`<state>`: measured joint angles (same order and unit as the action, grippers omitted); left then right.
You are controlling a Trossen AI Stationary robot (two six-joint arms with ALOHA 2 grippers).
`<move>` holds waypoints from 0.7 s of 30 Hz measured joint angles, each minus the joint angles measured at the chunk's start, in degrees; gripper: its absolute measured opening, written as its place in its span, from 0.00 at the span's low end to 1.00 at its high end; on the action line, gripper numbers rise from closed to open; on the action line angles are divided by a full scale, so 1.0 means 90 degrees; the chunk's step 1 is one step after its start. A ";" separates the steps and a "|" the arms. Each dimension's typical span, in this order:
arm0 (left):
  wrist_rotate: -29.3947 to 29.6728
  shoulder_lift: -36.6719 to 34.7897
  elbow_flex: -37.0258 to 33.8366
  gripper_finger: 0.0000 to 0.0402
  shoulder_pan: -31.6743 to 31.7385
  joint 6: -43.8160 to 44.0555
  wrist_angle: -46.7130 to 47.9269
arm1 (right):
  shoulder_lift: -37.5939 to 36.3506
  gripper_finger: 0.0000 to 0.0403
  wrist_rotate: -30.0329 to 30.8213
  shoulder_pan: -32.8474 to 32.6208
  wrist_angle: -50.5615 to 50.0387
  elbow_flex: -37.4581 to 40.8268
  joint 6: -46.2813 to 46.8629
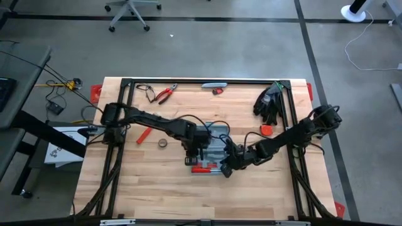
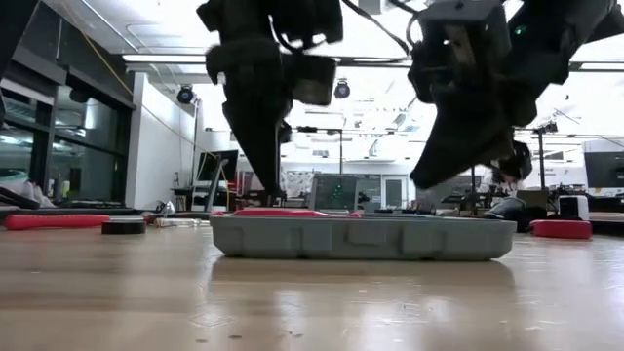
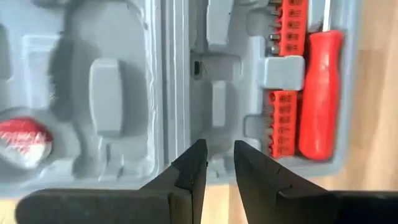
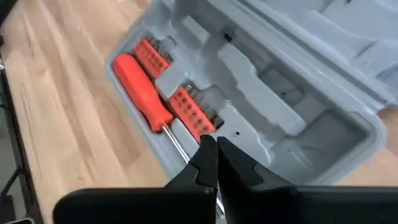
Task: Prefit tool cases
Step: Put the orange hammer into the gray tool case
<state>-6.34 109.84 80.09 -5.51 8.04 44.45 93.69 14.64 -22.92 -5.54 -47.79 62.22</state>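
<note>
The open tool case (image 1: 212, 152) lies flat at the centre of the table (image 1: 138, 188), a red-handled screwdriver (image 3: 320, 93) and red bit holders (image 3: 283, 121) seated in its moulded slots. The left gripper (image 3: 219, 163) hovers over the case's rim, fingers slightly parted around nothing. The right gripper (image 4: 216, 157), fingers pressed together, seems to hang just above the screwdriver's shaft.

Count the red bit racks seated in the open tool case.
2. Both red bit racks sit in the tool case beside the red screwdriver: one and another split by a grey clip. Others may be hidden.
</note>
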 joint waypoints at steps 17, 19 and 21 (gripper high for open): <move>0.2971 -0.2940 -0.1323 0.18 0.0202 0.1680 -0.0802 | -0.3258 0.00 0.0888 0.0857 -0.1657 -0.0005 -0.1657; 0.3421 -0.3111 -0.1321 0.18 0.0240 0.1811 -0.0864 | -0.3626 0.00 0.1069 0.1122 -0.1810 -0.0007 -0.2115; 0.3861 -0.3227 -0.1323 0.18 0.0287 0.2001 -0.0920 | -0.3948 0.00 0.1236 0.1417 -0.2028 -0.0007 -0.2558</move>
<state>28.41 80.79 68.18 -2.93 26.05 36.17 58.16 25.77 -10.17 -23.79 -47.86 39.20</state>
